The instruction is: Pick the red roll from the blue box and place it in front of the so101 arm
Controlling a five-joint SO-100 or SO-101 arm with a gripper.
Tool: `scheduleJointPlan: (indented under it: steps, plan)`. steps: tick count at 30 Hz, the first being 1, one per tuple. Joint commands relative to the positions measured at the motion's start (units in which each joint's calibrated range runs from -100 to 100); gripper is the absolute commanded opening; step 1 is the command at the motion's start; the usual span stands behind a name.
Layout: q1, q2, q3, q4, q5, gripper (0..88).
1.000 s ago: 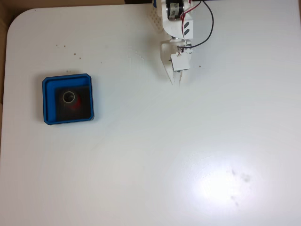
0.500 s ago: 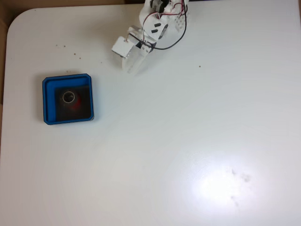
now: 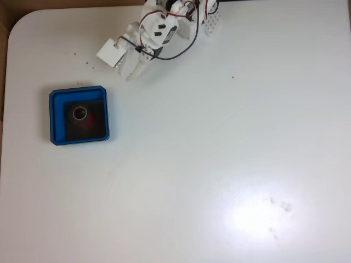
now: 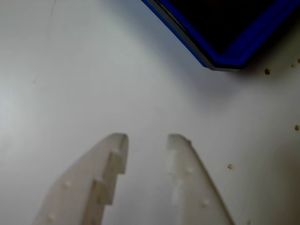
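Note:
The blue box [image 3: 54,118] sits on the left of the white table in the fixed view. Inside it lies the red roll [image 3: 83,116], its grey core and dark hole facing up. The white so101 arm [image 3: 159,30] reaches from the top edge down and to the left. Its gripper [image 3: 131,75] hovers above and to the right of the box, well apart from it. In the wrist view the gripper [image 4: 147,137] is nearly shut with nothing between its white fingers [image 4: 105,173]. A corner of the blue box [image 4: 234,54] shows at the top right there.
The white table [image 3: 219,164] spreads wide and bare to the right and below the box. Small dark specks [image 3: 90,66] dot the surface near the gripper. The table's rounded corner and brown floor [image 3: 11,13] show at top left.
The arm has swung left across the top of the table, from right of centre towards the blue box. The box and the roll have not moved.

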Motion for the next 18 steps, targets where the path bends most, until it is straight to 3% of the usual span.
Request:
scheduleJointPlan:
  steps: [1,5,13,18]
  plan:
    - [0.22,8.08,-13.82,-0.37,-0.3,2.1]
    - [0.12,13.85,-19.93,-0.37,-0.3,2.1]
    - [1.0,41.95,-44.28,0.53,-0.13,2.1]
    - [1.88,52.4,-59.1,12.33,-0.21,2.1]
